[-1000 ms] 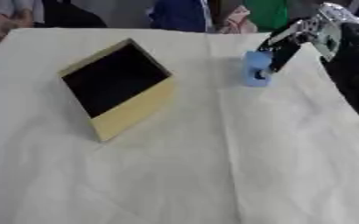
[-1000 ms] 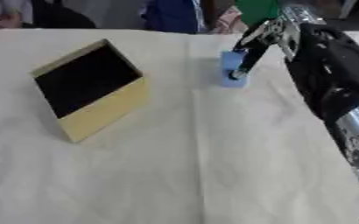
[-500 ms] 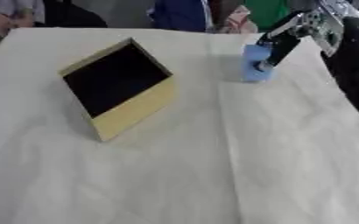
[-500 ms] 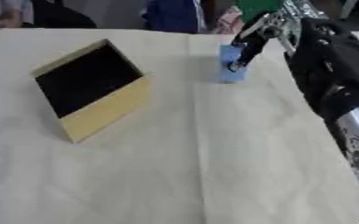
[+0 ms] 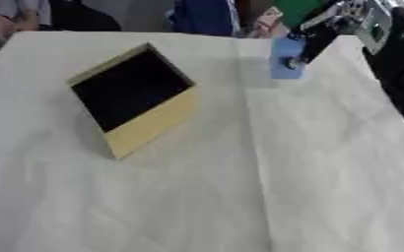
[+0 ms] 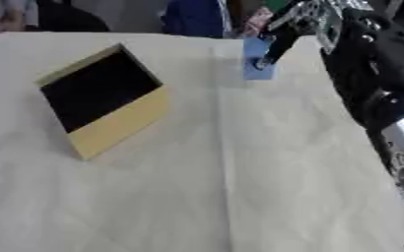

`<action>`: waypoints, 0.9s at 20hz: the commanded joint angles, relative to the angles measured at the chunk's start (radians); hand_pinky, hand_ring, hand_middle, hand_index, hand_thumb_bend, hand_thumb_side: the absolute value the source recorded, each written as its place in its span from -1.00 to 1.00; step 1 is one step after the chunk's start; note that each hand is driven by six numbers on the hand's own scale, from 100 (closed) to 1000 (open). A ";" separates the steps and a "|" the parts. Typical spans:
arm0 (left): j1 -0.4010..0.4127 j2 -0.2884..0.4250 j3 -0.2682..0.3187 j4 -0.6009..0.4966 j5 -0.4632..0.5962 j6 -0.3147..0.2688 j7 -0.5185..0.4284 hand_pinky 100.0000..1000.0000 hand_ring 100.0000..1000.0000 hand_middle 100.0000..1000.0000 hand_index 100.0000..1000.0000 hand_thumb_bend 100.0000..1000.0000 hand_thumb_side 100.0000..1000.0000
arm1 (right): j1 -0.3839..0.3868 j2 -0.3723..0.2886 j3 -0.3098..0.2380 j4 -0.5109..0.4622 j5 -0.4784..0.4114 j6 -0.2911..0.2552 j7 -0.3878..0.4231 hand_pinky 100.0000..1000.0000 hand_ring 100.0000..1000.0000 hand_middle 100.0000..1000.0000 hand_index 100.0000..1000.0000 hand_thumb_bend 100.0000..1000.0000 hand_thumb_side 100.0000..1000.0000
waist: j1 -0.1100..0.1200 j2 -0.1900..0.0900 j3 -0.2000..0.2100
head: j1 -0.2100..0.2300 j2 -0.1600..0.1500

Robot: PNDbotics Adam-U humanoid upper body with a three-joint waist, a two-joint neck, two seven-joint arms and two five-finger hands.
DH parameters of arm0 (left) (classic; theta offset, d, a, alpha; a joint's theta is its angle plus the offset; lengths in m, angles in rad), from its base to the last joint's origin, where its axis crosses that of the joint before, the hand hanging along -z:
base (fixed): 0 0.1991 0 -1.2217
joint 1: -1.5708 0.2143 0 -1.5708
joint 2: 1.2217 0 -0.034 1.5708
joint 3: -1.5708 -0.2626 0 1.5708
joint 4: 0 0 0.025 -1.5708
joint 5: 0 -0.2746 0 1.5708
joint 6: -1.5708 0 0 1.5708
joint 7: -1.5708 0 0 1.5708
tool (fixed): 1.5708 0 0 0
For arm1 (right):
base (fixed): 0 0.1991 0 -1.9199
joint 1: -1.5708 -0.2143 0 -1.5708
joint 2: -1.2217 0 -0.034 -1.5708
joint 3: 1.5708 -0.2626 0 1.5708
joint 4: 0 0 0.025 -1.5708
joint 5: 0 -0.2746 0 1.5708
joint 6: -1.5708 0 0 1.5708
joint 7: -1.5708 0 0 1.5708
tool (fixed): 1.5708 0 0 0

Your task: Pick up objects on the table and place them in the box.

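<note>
In the upper right of the frame, your right hand (image 6: 302, 22) reaches in from the top corner with its dark fingers (image 6: 277, 47) curled down against a light blue block (image 5: 286, 60). The block appears pinched between fingers and thumb, though the blur there leaves the exact contact unclear, and you cannot tell whether the block rests on the cloth or is lifted just off it. Left of centre, well apart from the block, the box (image 5: 136, 98) sits on the white tablecloth (image 5: 266, 187) with its yellow walls turned at an angle to the table edge and its black interior showing nothing inside. Your left hand appears in neither view.
</note>
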 commanded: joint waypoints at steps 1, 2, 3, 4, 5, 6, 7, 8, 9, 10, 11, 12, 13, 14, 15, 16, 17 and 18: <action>-0.010 0.020 0.007 -0.016 0.005 -0.002 -0.003 0.23 0.06 0.06 0.69 -1.00 0.76 | -0.046 0.013 -0.003 -0.062 -0.018 -0.005 0.004 0.74 0.78 0.69 0.87 -1.00 -0.14 | 0.002 -0.028 0.004 | -0.003 0.002; -0.010 0.020 0.007 -0.016 0.006 -0.002 -0.003 0.23 0.06 0.06 0.69 -1.00 0.76 | -0.054 0.023 -0.002 -0.074 -0.022 -0.007 0.004 0.74 0.78 0.68 0.87 -1.00 -0.16 | 0.002 -0.029 0.004 | -0.005 0.003; -0.011 0.020 0.006 -0.016 0.006 -0.002 -0.003 0.23 0.06 0.06 0.69 -1.00 0.76 | -0.060 0.032 -0.001 -0.084 -0.026 -0.007 0.004 0.74 0.78 0.68 0.87 -1.00 -0.16 | 0.002 -0.030 0.005 | -0.006 0.004; -0.011 0.020 0.006 -0.016 0.006 -0.002 -0.003 0.23 0.06 0.06 0.69 -1.00 0.76 | -0.066 0.041 0.000 -0.091 -0.029 -0.008 0.004 0.73 0.78 0.68 0.86 -1.00 -0.17 | 0.002 -0.031 0.006 | -0.009 0.004; -0.012 0.019 0.005 -0.016 0.007 -0.002 -0.004 0.23 0.06 0.06 0.69 -1.00 0.76 | -0.073 0.053 0.002 -0.099 -0.032 -0.008 0.004 0.73 0.78 0.68 0.86 -1.00 -0.17 | 0.001 -0.032 0.007 | -0.012 0.004; -0.013 0.019 0.004 -0.016 0.008 -0.002 -0.005 0.23 0.06 0.06 0.69 -1.00 0.76 | -0.081 0.067 0.003 -0.105 -0.034 -0.010 0.004 0.73 0.77 0.67 0.86 -1.00 -0.18 | 0.001 -0.033 0.009 | -0.016 0.004; -0.014 0.018 0.003 -0.016 0.008 -0.002 -0.006 0.23 0.06 0.06 0.69 -1.00 0.76 | -0.086 0.078 0.005 -0.109 -0.036 -0.010 0.004 0.73 0.77 0.67 0.86 -1.00 -0.18 | 0.001 -0.033 0.010 | -0.018 0.005; -0.015 0.018 0.003 -0.016 0.009 -0.002 -0.006 0.23 0.06 0.06 0.69 -1.00 0.76 | -0.092 0.091 0.006 -0.113 -0.038 -0.011 0.004 0.73 0.77 0.67 0.86 -1.00 -0.18 | 0.001 -0.034 0.012 | -0.022 0.005; -0.016 0.018 0.002 -0.016 0.010 -0.002 -0.007 0.23 0.06 0.06 0.69 -1.00 0.76 | -0.097 0.103 0.006 -0.116 -0.040 -0.011 0.004 0.73 0.77 0.67 0.86 -1.00 -0.18 | 0.001 -0.035 0.013 | -0.025 0.005; -0.017 0.017 0.001 -0.016 0.011 -0.002 -0.007 0.23 0.06 0.06 0.69 -1.00 0.76 | -0.101 0.117 0.006 -0.121 -0.042 -0.011 0.004 0.73 0.77 0.66 0.86 -1.00 -0.19 | 0.000 -0.035 0.015 | -0.029 0.006; -0.018 0.016 0.000 -0.016 0.012 -0.002 -0.009 0.23 0.06 0.06 0.69 -1.00 0.76 | -0.105 0.130 0.005 -0.126 -0.044 -0.010 0.004 0.73 0.77 0.66 0.86 -1.00 -0.19 | 0.000 -0.035 0.017 | -0.032 0.006; -0.019 0.015 -0.001 -0.016 0.013 -0.001 -0.009 0.23 0.06 0.06 0.69 -1.00 0.76 | -0.108 0.145 0.004 -0.131 -0.047 -0.009 0.004 0.72 0.76 0.66 0.86 -1.00 -0.20 | 0.001 -0.035 0.019 | -0.035 0.006; -0.020 0.014 -0.002 -0.016 0.014 -0.001 -0.010 0.23 0.06 0.06 0.69 -1.00 0.76 | -0.110 0.160 0.004 -0.135 -0.049 -0.008 0.004 0.72 0.76 0.66 0.86 -1.00 -0.20 | 0.001 -0.035 0.021 | -0.039 0.006; -0.022 0.013 -0.003 -0.016 0.015 -0.001 -0.011 0.23 0.06 0.06 0.69 -1.00 0.76 | -0.113 0.175 0.005 -0.140 -0.051 -0.007 0.004 0.72 0.76 0.65 0.85 -1.00 -0.20 | 0.001 -0.035 0.024 | -0.043 0.006; -0.022 0.011 -0.004 -0.016 0.016 -0.001 -0.013 0.23 0.06 0.06 0.69 -1.00 0.76 | -0.115 0.190 0.005 -0.145 -0.052 -0.006 0.004 0.72 0.76 0.65 0.86 -1.00 -0.20 | 0.001 -0.035 0.026 | -0.048 0.005; -0.024 0.010 -0.005 -0.016 0.017 -0.001 -0.014 0.23 0.06 0.06 0.69 -1.00 0.76 | -0.117 0.206 0.005 -0.150 -0.053 -0.005 0.004 0.72 0.76 0.65 0.86 -1.00 -0.20 | 0.001 -0.034 0.028 | -0.053 0.004; -0.025 0.008 -0.006 -0.016 0.018 0.000 -0.015 0.23 0.06 0.06 0.69 -1.00 0.76 | -0.119 0.220 0.006 -0.154 -0.053 -0.004 0.004 0.72 0.76 0.65 0.86 -1.00 -0.20 | 0.001 -0.033 0.031 | -0.058 0.003; -0.026 0.007 -0.007 -0.016 0.019 0.000 -0.016 0.23 0.06 0.06 0.69 -1.00 0.76 | -0.120 0.235 0.006 -0.158 -0.053 -0.003 0.004 0.72 0.76 0.65 0.86 -1.00 -0.21 | 0.001 -0.033 0.033 | -0.063 0.002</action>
